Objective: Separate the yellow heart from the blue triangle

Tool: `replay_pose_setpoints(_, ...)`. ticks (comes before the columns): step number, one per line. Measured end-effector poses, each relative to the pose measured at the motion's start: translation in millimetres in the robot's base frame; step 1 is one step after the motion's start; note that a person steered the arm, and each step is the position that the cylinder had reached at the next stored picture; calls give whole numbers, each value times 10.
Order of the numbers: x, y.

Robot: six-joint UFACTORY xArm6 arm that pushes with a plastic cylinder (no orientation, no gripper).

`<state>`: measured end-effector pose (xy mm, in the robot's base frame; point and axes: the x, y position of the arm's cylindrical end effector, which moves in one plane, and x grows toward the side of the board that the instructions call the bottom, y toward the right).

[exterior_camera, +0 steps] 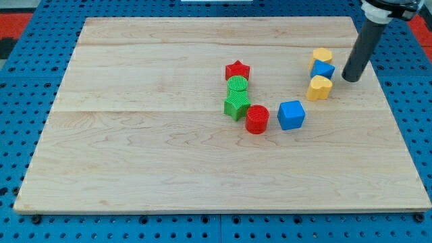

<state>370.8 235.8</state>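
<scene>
The yellow heart (319, 88) lies at the view's right, touching the blue triangle (323, 69) just above it. A yellow hexagon (322, 56) sits against the triangle's top side. The three form a short column. My tip (350, 79) rests on the board a little to the right of the blue triangle, with a small gap between them. The dark rod rises from it toward the view's top right corner.
A blue cube (291, 115) lies below left of the heart. A red cylinder (257, 119), green star (236, 105), green cylinder (237, 85) and red star (237, 69) form a column near the middle. The wooden board (135, 135) lies on a blue pegboard.
</scene>
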Motion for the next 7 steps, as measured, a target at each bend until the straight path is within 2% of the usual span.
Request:
replay_pose_setpoints(3,34,-430)
replay_pose_setpoints(7,213,-452)
